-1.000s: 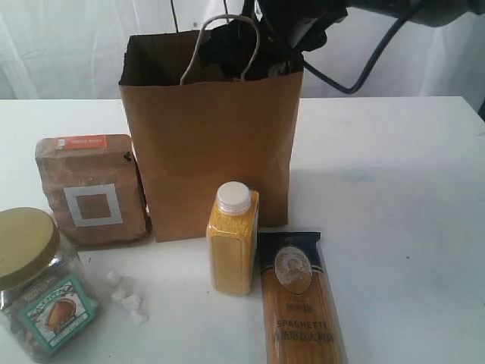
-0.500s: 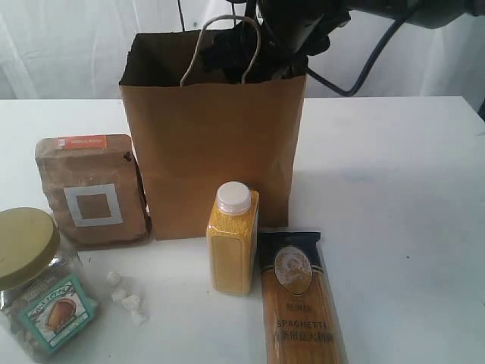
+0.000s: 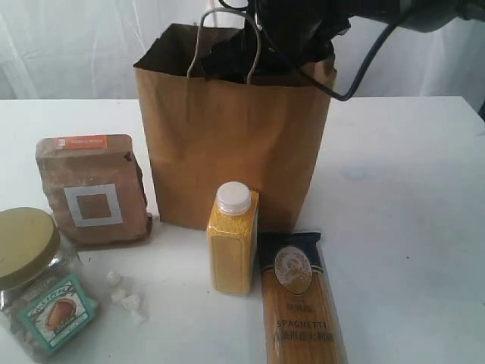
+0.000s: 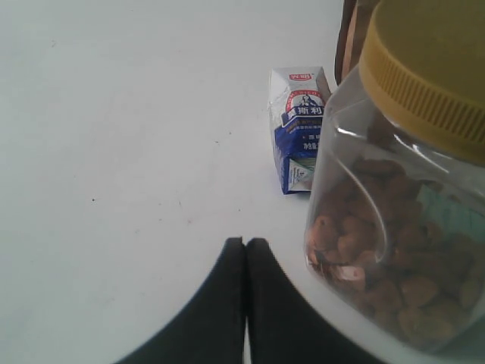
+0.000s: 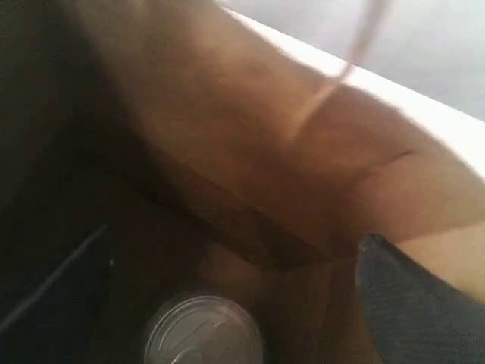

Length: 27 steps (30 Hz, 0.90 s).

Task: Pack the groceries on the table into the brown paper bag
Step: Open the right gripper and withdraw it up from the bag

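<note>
On the table [image 4: 114, 152], gold-lidded jar [image 4: 394, 250] stands beside left gripper [image 4: 245, 246].

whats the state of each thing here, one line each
brown paper bag, upright, mouth open
can, inside bag
yellow bottle, upright, capped
jar, upright, lid on
spaghetti packet, flat, sealed
carton, closed
pouch, closed
left claw, shut, empty
right arm, reaching into bag

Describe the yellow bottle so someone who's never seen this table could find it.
Find the tall brown paper bag on the white table. Standing upright just in front of it, beside the spaghetti packet, is the bottle: the only yellow thing with a white cap.
</note>
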Motion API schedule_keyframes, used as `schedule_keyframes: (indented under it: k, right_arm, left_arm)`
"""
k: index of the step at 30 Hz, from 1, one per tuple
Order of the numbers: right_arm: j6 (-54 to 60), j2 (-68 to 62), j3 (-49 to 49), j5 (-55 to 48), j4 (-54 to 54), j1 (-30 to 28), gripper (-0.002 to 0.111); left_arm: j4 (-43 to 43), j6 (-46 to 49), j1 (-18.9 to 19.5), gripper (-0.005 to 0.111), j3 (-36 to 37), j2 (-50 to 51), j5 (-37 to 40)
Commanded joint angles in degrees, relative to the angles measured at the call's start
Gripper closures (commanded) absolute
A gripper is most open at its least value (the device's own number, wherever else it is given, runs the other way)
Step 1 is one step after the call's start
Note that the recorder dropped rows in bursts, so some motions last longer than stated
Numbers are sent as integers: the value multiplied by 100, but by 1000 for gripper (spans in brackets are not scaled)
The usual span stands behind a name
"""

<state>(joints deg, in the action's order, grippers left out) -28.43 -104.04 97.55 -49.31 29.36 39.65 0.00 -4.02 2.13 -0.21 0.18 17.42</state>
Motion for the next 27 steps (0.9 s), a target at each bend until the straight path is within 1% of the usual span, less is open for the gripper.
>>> schedule_keyframes:
  k: [1,8,16,23,25,27]
  right_arm:
    - [-33,11,32,-35,1,-33,26]
    - [-33,74,75,-25,-17,-23,27]
    - [-33,696,461,-48,-86,-23,27]
    - [20,1516,525,-715,-108,-23,27]
    - [263,1689,525,-1034,24,-23,27]
    - [656,1796,525,-1436,445,-23,27]
  left_arm:
    - [-32,-3,-11,107,21,-18,11]
    - [-32,-3,-11,107,21,-18,11]
    - [-32,-3,-11,107,21,-18,11]
    - [-32,-3,-11,107,21,-18,11]
    - [-32,-3,-11,107,21,-18,11]
    - [-32,-3,-11,107,21,-18,11]
